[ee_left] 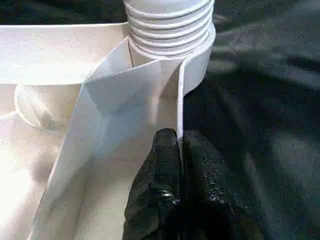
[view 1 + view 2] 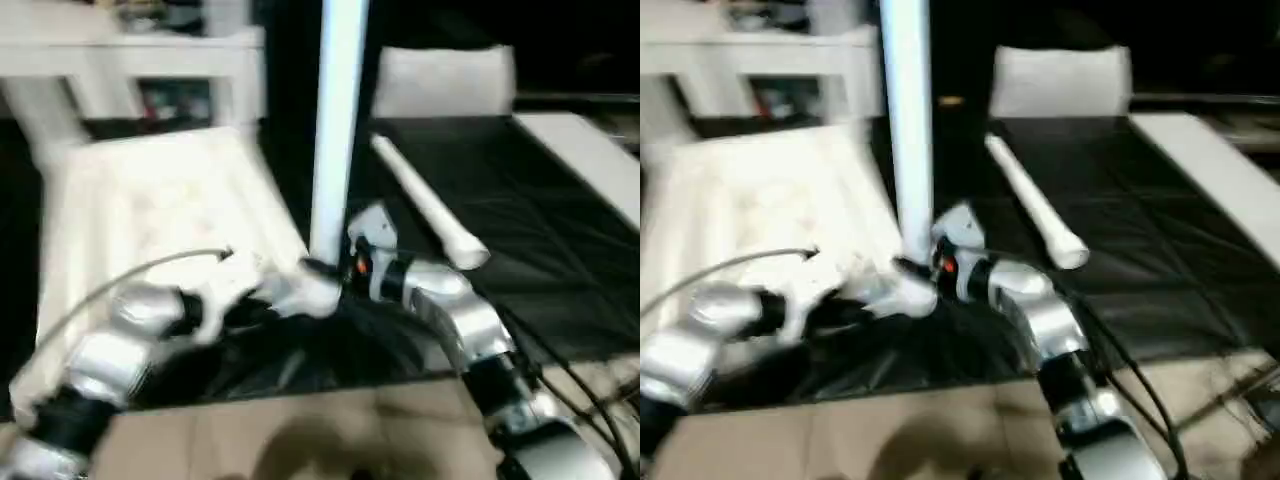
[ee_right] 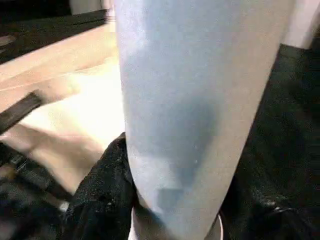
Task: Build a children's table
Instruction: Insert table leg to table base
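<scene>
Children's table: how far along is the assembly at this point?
Done: the tabletop lies underside up on the dark cloth. In hand: one leg stands upright with its threaded end at the near corner socket; the right claw grips it low, the left claw pinches the tabletop's rim beside the socket. Whether it is fully seated, I cannot tell. Left: a second leg lies loose on the cloth.

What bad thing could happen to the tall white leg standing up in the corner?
The upright leg is tall and its threads still show above the corner socket, so it may not be fully screwed in and could lean or tip if the right gripper lets go. The left gripper pinches only the tabletop's thin rim, which might slip or flex.
</scene>
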You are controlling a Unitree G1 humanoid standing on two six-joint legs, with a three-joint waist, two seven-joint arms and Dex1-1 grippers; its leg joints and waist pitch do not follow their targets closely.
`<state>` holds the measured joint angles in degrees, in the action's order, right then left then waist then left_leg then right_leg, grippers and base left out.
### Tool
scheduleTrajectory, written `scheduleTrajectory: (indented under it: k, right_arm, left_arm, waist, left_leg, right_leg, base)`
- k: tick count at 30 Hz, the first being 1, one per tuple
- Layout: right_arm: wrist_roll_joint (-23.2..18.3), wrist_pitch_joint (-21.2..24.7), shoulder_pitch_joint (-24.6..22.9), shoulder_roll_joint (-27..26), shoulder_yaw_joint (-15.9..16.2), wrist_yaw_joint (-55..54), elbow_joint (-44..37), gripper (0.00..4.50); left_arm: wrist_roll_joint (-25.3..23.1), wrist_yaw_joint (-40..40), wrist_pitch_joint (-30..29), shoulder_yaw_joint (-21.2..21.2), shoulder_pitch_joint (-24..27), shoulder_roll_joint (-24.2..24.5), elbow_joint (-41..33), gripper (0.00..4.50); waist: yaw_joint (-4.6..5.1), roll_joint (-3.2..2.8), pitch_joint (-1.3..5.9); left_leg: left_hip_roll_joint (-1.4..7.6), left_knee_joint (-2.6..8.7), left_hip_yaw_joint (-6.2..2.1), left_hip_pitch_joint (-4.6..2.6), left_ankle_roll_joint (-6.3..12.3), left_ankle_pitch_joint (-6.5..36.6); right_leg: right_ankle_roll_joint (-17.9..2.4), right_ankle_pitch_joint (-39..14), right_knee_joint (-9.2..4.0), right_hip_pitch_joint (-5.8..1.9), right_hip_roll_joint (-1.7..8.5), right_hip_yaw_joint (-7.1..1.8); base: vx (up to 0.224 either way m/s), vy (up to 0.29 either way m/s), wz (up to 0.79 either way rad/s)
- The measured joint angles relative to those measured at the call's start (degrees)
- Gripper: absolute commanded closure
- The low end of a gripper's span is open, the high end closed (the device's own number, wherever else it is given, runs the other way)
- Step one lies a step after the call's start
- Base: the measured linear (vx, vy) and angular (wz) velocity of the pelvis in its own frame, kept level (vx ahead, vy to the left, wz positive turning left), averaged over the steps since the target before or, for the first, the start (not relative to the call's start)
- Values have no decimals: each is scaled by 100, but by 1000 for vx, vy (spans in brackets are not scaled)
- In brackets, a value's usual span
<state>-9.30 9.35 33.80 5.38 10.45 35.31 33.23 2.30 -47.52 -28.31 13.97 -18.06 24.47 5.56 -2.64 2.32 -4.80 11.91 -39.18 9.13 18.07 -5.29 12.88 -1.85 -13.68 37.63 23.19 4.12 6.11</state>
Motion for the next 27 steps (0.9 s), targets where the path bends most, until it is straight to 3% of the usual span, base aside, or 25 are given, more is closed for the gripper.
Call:
scheduleTrajectory:
  k: [1,2,3,4,5,6,7,8,10,12,15,19,27]
  right_arm:
    - [25,1,154,-92,-28,-224,140,259]
    - [49,-17,210,-126,-75,-397,213,259]
    - [44,-58,271,-154,-189,-564,323,259]
    - [46,-56,311,-153,-212,-628,388,259]
    - [47,-54,308,-159,-220,-669,425,259]
    - [51,-54,339,-179,-228,-702,478,259]
    - [59,-54,340,-190,-232,-730,511,259]
    - [59,-53,340,-187,-254,-731,529,259]
    - [63,-71,368,-189,-300,-732,526,259]
    - [82,-93,404,-190,-323,-738,523,259]
    - [86,-163,407,-224,-336,-783,523,259]
    - [61,-329,403,-256,-425,-800,511,259]
    - [-168,-662,56,-245,-573,-513,249,259]
  left_arm:
    - [-17,128,-98,-20,-11,-110,-39,450]
    - [-17,219,-169,-2,-77,-218,-40,450]
    - [-44,370,-261,21,-127,-371,-39,450]
    - [-76,435,-306,83,-178,-423,-32,450]
    - [-106,455,-341,149,-197,-437,-29,450]
    - [-123,461,-340,169,-218,-433,-28,450]
    - [-146,462,-340,189,-220,-432,-18,450]
    - [-168,463,-340,205,-227,-427,-9,450]
    - [-195,474,-294,207,-302,-421,30,450]
    - [-199,491,-238,208,-386,-420,100,450]
    - [-192,482,-103,207,-454,-350,217,450]
    - [-189,480,60,201,-576,-308,360,450]
    - [-154,413,392,201,-636,-174,616,450]
  waist:
    - [6,-113,-7]
    - [98,-292,5]
    - [87,-291,-18]
    - [68,-300,-28]
    - [67,-264,-15]
    - [24,-94,3]
    - [-4,-84,4]
    - [-34,-99,9]
    - [-103,-111,24]
    - [-103,-110,36]
    - [-94,-77,58]
    - [-106,-94,72]
    - [-81,-95,73]
  left_leg:
    - [-88,-301,-105,-18,101,158]
    - [-131,-134,-140,-105,119,491]
    - [-66,62,-148,-93,119,487]
    - [-54,110,-155,-78,110,469]
    - [-55,114,-58,-98,106,460]
    - [-142,106,10,-182,79,437]
    - [-195,113,-23,-207,77,437]
    - [-209,147,-38,-234,76,437]
    - [-205,307,-77,-141,29,360]
    - [-173,444,-90,-95,9,129]
    - [-180,453,-79,-71,-5,97]
    - [-159,491,-82,2,-30,77]
    - [-126,487,-67,6,-39,75]
  right_leg:
    - [3,-1,-102,15,35,193]
    - [25,8,-282,-84,76,486]
    - [105,2,-478,-151,114,632]
    - [159,-67,-348,-141,101,566]
    - [108,-24,-190,-157,143,331]
    - [17,160,-146,-138,203,210]
    - [37,232,-135,-144,207,174]
    - [40,232,-156,-119,210,187]
    - [40,232,-264,-122,206,258]
    - [-4,267,-336,-95,134,248]
    - [-81,453,-343,-73,118,197]
    - [-87,453,-347,1,107,222]
    - [-100,453,-351,0,96,242]
  base:
    - [51,-38,-15]
    - [56,78,-29]
    - [34,66,-6]
    - [34,66,-6]
    - [0,0,0]
    - [40,-59,18]
    - [40,-59,18]
    - [1,-66,3]
    - [51,-57,6]
    - [40,-25,4]
    - [0,0,0]
    - [0,0,0]
    - [0,0,0]
